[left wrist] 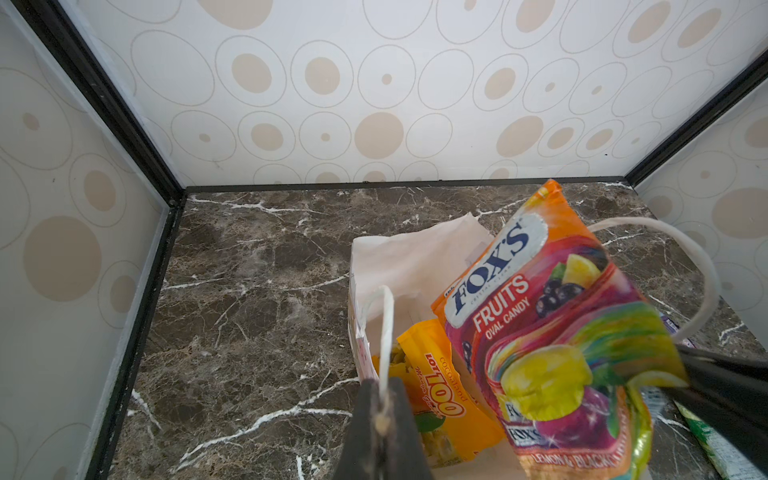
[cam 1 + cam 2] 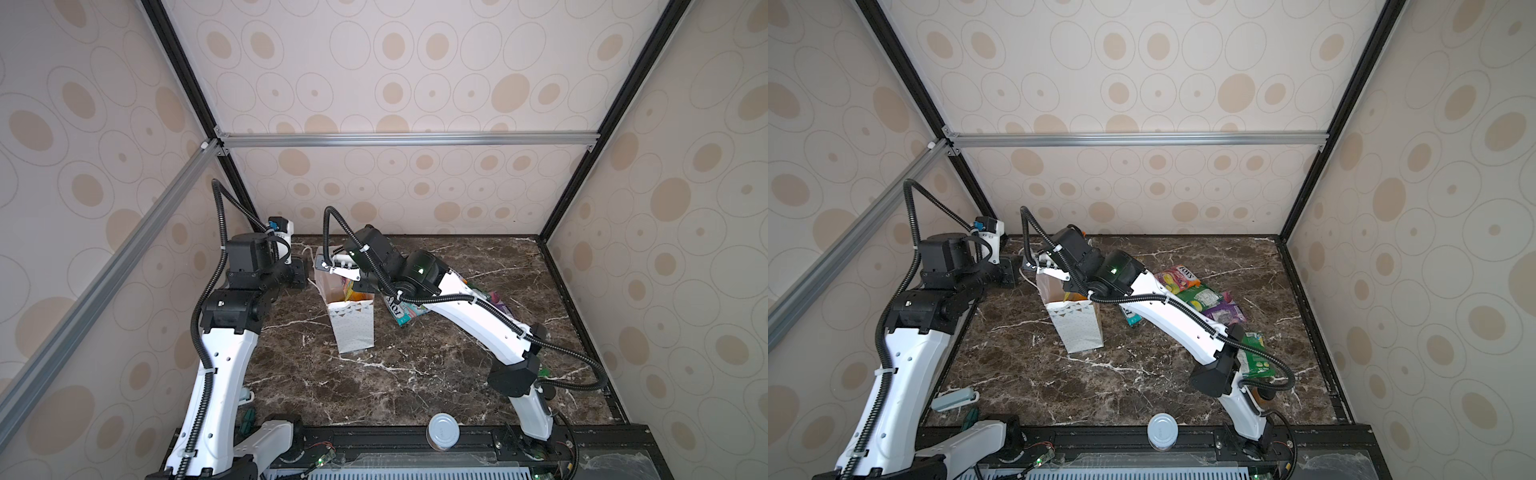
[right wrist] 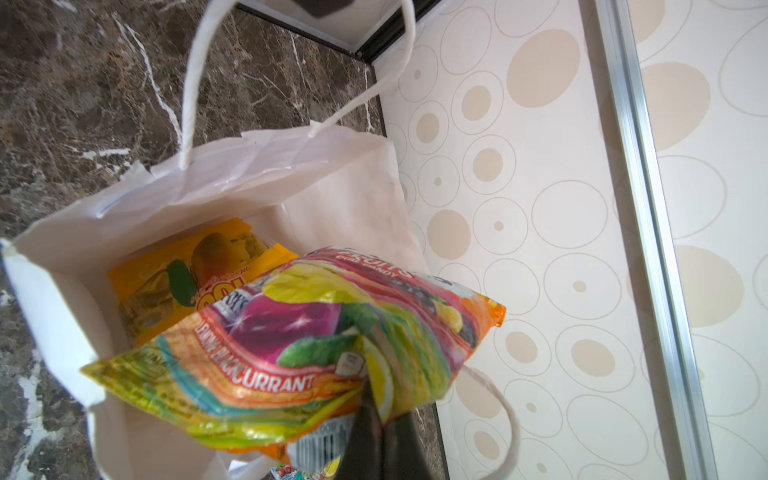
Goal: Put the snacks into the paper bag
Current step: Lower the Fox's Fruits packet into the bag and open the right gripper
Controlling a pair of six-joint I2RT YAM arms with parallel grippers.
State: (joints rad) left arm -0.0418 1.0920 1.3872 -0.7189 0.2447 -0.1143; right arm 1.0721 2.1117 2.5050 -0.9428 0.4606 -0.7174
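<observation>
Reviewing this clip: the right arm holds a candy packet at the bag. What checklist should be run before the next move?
1. Handle grip: left gripper shut on the white cord handle of the white paper bag: ok.
2. Bag mouth open: ok.
3. Packet grip: right gripper shut on the orange-pink FOX'S candy packet: ok.
4. Packet over the mouth: ok.
5. Packet's corners clear of the rim: cannot tell.
6. Room inside beside the yellow mango packet: ok.
</observation>
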